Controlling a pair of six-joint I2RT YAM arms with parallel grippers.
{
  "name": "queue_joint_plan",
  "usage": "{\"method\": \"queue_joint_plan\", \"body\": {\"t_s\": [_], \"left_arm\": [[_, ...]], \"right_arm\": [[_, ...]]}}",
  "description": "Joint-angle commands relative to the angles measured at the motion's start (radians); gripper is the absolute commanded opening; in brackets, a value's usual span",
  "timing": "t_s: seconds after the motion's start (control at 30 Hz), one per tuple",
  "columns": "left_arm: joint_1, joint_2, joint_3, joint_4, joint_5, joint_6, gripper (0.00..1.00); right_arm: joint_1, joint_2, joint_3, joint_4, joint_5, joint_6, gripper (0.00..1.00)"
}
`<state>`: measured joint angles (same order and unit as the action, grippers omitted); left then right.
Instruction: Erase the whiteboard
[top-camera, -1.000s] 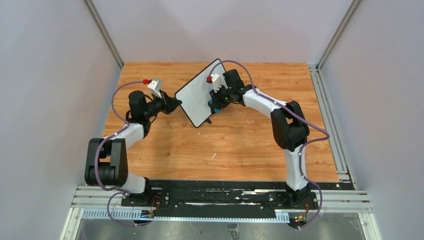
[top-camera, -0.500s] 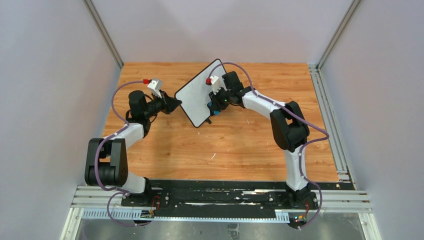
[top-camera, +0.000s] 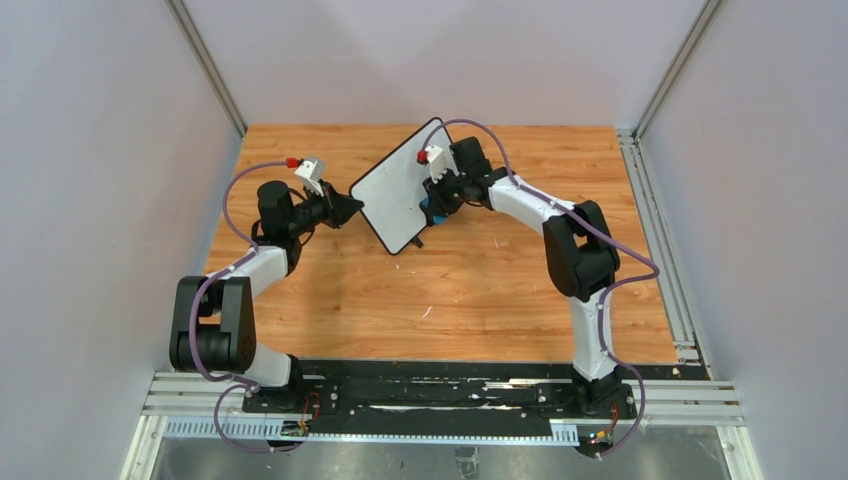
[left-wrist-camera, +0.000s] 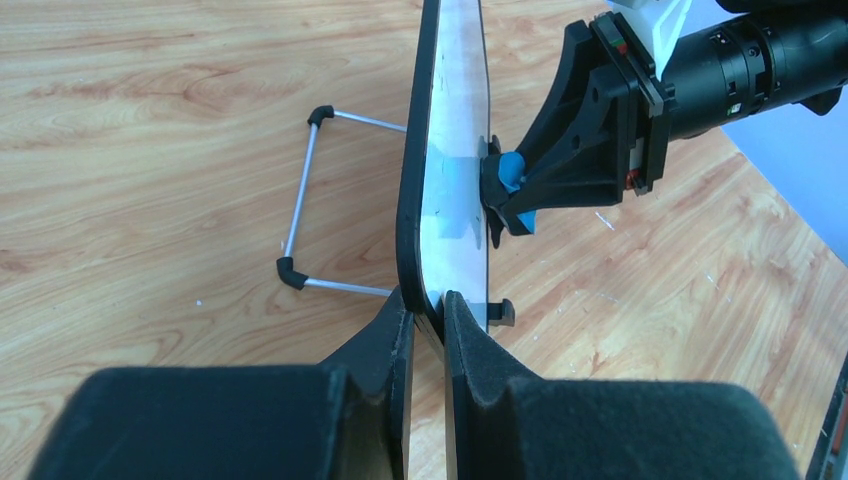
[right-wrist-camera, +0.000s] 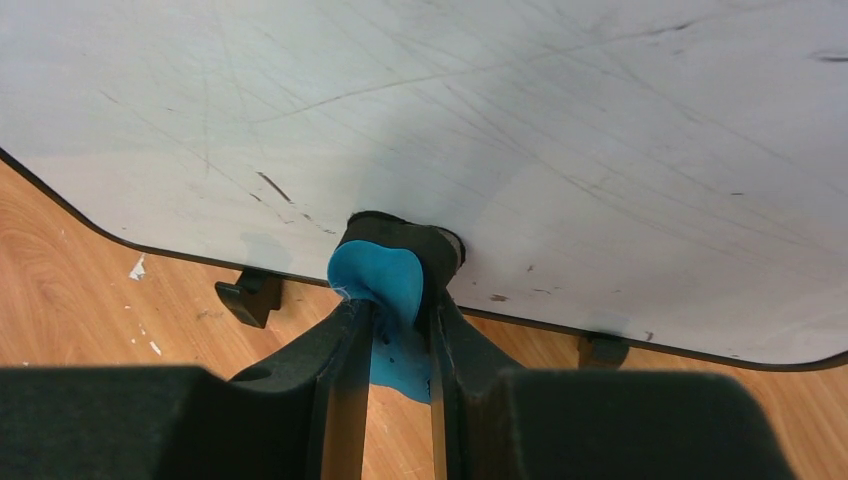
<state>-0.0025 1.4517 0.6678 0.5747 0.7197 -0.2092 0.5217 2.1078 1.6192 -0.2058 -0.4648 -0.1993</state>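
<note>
Two arms work on one small white rectangular whiteboard (top-camera: 392, 195) with rounded corners and a thin black frame. It stands tilted on its edge at the far middle of the wooden tabletop (top-camera: 480, 290). In the top view, the left fingers (top-camera: 347, 208) meet its left edge and the right fingers (top-camera: 436, 203) press on its face, which reads plain white.

Left wrist view: the matte black left fingers (left-wrist-camera: 385, 330) are clamped on the frame at a rounded corner. A thin wire stand (left-wrist-camera: 300, 210) with black elbow caps sits behind the board. A small blue eraser (left-wrist-camera: 512, 170) touches the glossy face.

Right wrist view: the right fingers (right-wrist-camera: 345, 340) are clamped on the eraser (right-wrist-camera: 378, 280), its dark pad flat against the board near the lower edge, above the small black feet (right-wrist-camera: 250, 295). The surface carries faint grey scratches and a few short dark flecks, with no drawn shapes. Judgement: erasing is nearly complete, and only residual flecks are left.
</note>
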Motion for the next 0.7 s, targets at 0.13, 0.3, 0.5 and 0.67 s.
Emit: {"method": "queue_joint_plan", "body": {"t_s": [0.13,0.3,0.5,0.67], "left_arm": [[-0.007,0.014,-0.005,-0.079,-0.003,0.115,0.00],[-0.008,0.016,-0.005,-0.080,-0.003,0.116,0.00],[-0.008,0.019,0.000,-0.084,-0.002,0.116,0.00],[-0.008,0.019,0.000,-0.085,-0.001,0.117,0.00]], "right_arm": [[-0.027,0.038,0.044,-0.003,0.017,-0.014,0.01],[-0.005,0.020,0.034,0.003,0.000,0.009,0.01],[0.054,-0.013,0.000,0.013,-0.011,0.022,0.01],[0.079,-0.022,-0.021,0.019,-0.018,0.035,0.01]]}}
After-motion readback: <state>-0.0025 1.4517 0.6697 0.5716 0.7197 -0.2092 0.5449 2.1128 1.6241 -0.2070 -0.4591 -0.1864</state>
